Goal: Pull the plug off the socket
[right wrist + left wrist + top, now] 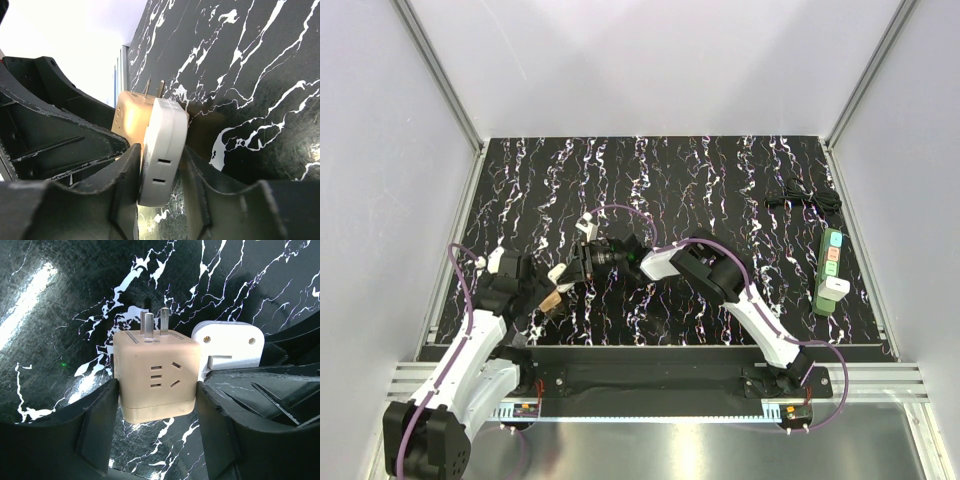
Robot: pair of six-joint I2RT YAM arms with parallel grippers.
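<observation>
Left jaws, half-wide, clamp the beige cube adapter (154,377), likely bracing it so right jaws, nearly closed on the white plug (162,150) against its side, can pull; the green socket strip (828,272) lies well apart, right

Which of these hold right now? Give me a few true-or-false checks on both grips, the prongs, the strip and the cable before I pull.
1. The left gripper is closed on the beige cube adapter. True.
2. The adapter's prongs are seated in the green power strip. False: the prongs are bare, and the strip lies far off on the right arm's side.
3. The right gripper grips the white plug. True.
4. The white plug is far from the cube adapter. False: it sits right against the adapter's side.
5. The black cable lies beside the left arm. False: it lies at the far right, beyond the strip.
</observation>
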